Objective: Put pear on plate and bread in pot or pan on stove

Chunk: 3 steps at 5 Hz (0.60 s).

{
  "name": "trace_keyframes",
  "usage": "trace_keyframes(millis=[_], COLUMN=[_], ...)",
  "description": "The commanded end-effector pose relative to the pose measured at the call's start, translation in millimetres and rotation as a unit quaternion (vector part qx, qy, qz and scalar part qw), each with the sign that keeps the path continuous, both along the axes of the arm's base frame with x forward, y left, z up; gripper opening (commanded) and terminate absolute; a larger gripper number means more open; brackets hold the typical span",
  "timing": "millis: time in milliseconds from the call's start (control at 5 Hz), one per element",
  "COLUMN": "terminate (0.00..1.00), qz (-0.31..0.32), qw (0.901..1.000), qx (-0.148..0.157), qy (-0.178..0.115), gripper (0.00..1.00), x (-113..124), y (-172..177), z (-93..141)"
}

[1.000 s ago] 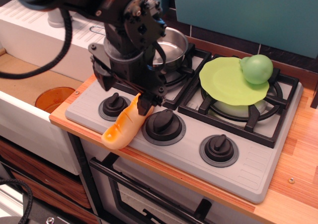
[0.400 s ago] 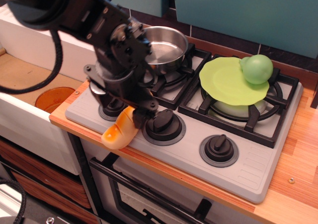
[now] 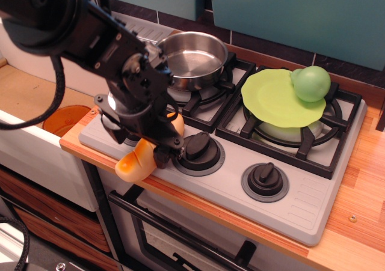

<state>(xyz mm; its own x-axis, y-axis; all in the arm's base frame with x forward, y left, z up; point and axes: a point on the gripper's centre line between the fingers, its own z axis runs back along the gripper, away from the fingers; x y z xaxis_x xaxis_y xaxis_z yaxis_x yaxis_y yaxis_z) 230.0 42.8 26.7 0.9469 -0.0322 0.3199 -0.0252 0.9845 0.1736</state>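
The golden-orange bread (image 3: 133,163) lies at the stove's (image 3: 301,193) front left edge, next to the left knob. My gripper (image 3: 150,146) is down on the loaf's middle with a finger on each side, shut on it. The loaf's two ends stick out from under the gripper. The steel pot (image 3: 194,59) sits empty on the back left burner, behind the gripper. The lime-green plate (image 3: 274,100) lies on the right burner. The light-green pear (image 3: 311,82) rests on the plate's far right rim.
An orange round dish (image 3: 65,118) sits in the sink recess to the left of the stove. Two more black knobs (image 3: 198,149) (image 3: 264,179) line the stove's front. Wooden counter (image 3: 361,187) lies to the right and dark tiles are behind.
My gripper has come down and to the left onto the bread. The loaf's lower end has shifted slightly left toward the stove edge. Pot, plate and pear have not moved.
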Motion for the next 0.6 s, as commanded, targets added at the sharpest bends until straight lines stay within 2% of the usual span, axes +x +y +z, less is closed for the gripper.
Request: trace_keyframes(millis=[0,200,400], terminate=[0.0,0.0,0.0], qz=[0.001,0.007,0.014], qw=[0.9997,0.9993,0.9994], qx=[-0.022,-0.036,-0.031], qy=[-0.004,0.005,0.011], gripper=[1.0,0.0,0.0], x=[9.2,3.1,-9.0], y=[-6.7,-8.6,-10.1], z=[-16.3,-15.0,-3.4])
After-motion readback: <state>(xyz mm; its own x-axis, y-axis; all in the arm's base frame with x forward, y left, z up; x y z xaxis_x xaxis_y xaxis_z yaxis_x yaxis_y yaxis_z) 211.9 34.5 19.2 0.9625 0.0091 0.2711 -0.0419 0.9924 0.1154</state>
